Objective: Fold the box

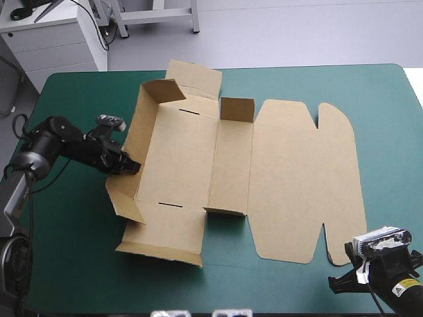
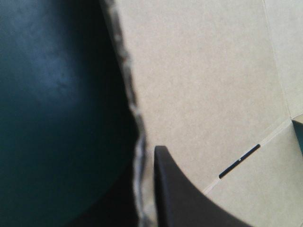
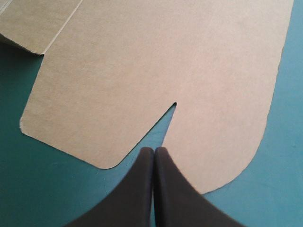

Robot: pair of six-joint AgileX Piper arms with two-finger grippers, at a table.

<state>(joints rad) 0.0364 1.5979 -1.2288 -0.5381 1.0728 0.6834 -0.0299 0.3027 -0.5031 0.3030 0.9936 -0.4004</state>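
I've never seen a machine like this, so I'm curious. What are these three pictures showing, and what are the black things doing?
It is a robot with two arms at a table with a teal-green cover. The big picture looks down from above. The other two come from small cameras on each wrist, so you see the black fingers close up. On the table lies a brown box, really a cut cardboard sheet, half folded: some walls stand up, the lid part lies flat. The left gripper pinches the box's left wall by its edge. The right gripper is shut, holds nothing, and sits near the lid's rounded flaps.
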